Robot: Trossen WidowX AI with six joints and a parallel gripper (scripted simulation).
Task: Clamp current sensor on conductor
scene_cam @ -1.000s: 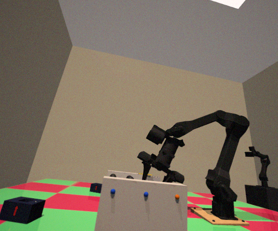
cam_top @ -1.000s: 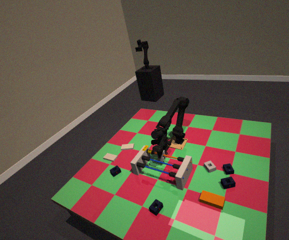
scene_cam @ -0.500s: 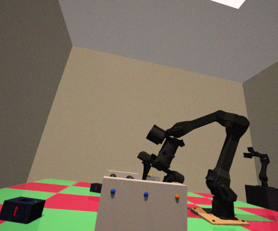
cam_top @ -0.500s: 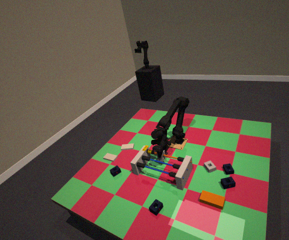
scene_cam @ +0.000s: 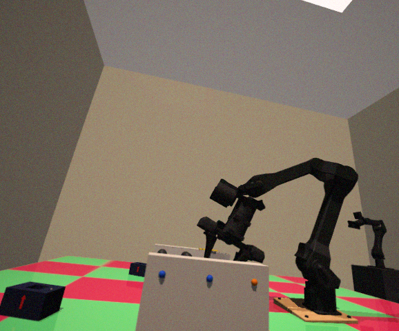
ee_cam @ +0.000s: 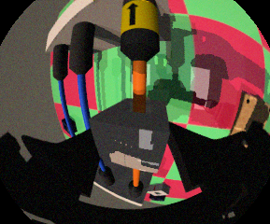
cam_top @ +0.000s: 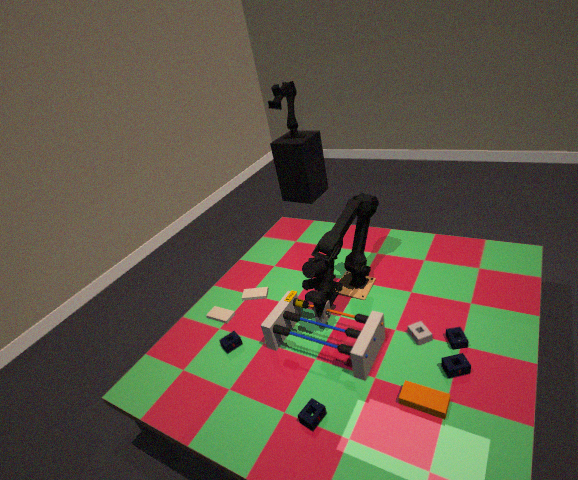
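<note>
We held the sensor round the orange conductor in our end effector, its fingers well apart against it, near the left post.

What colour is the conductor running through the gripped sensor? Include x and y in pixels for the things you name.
Orange (cam_top: pixel 344 313) (ee_cam: pixel 139 79); it shows best in the wrist view.
</note>
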